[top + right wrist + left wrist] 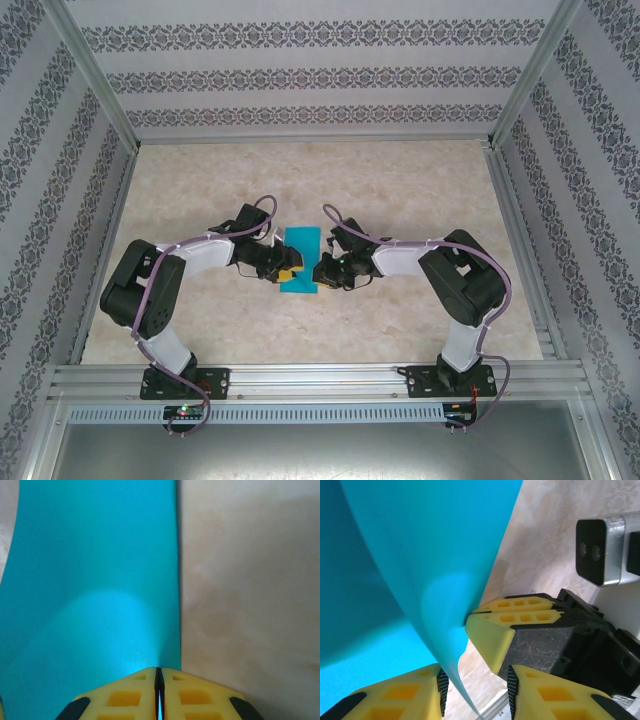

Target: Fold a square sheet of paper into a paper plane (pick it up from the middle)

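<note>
The teal-blue square sheet of paper point(303, 245) stands lifted and bent in a curve between the two grippers at the table's middle. My right gripper point(159, 671) is shut on the sheet's right edge, by its near corner point(100, 580), with a thin teal line showing between its yellow fingers point(510, 615). My left gripper point(477, 674) is open; the sheet's curved lower tip point(450, 650) hangs in the gap close to its left finger point(400, 695), pinched by neither pad. From above, the left gripper point(287, 270) and right gripper point(318, 268) face each other across the paper. A paper plane is out of view.
The beige marbled table point(400, 190) spreads around the arms. Patterned walls point(300, 70) and an aluminium frame close it in, with a rail point(320, 380) along the near edge. The right arm's wrist camera point(600, 550) sits close to my left gripper.
</note>
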You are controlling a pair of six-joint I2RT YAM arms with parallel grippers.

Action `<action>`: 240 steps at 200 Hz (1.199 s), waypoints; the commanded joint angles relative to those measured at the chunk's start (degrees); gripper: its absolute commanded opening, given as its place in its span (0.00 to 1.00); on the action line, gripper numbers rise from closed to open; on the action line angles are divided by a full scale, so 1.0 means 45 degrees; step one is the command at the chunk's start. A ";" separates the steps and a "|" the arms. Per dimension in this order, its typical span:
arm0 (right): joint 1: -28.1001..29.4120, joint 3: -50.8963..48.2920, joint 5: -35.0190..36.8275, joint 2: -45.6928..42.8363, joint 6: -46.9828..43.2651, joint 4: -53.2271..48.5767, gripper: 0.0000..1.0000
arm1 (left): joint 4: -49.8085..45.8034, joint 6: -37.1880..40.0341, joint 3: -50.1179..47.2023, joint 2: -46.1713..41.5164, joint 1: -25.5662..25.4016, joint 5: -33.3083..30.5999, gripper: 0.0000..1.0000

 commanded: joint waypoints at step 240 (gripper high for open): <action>-0.0766 -0.0083 -0.0403 -0.1006 -0.0402 -0.0728 0.13 | 0.3336 -0.2248 -0.0019 0.1185 -0.0145 0.0876 0.54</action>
